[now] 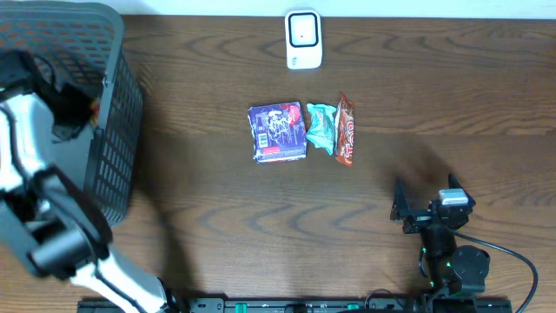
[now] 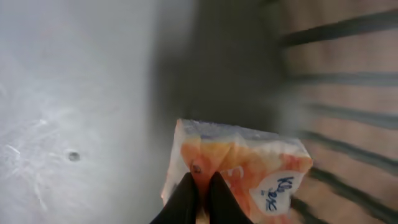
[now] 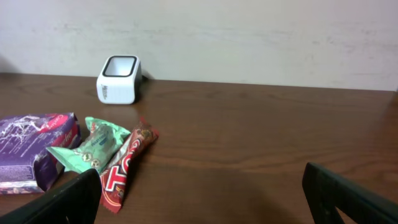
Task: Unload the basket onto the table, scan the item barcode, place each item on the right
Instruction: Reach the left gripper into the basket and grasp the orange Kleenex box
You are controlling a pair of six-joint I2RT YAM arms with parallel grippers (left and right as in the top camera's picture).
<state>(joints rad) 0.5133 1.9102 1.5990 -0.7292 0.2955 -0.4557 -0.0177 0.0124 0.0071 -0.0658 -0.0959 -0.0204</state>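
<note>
Inside the grey basket (image 1: 117, 148), my left gripper (image 2: 202, 178) is shut on the edge of an orange snack packet (image 2: 261, 163) with a white label. The packet lies by the slatted basket wall (image 2: 348, 93). From overhead, my left arm (image 1: 26, 130) reaches into the basket and only a sliver of the orange packet (image 1: 95, 108) shows. The white barcode scanner (image 1: 303, 39) stands at the table's far edge, and it also shows in the right wrist view, scanner (image 3: 119, 79). My right gripper (image 3: 199, 179) rests open and empty at the front right.
A purple packet (image 1: 277, 132), a green packet (image 1: 321, 128) and a red chocolate bar (image 1: 346, 130) lie side by side mid-table, in front of the scanner. The basket fills the left end of the table. My right arm's base (image 1: 452, 261) sits at the front edge.
</note>
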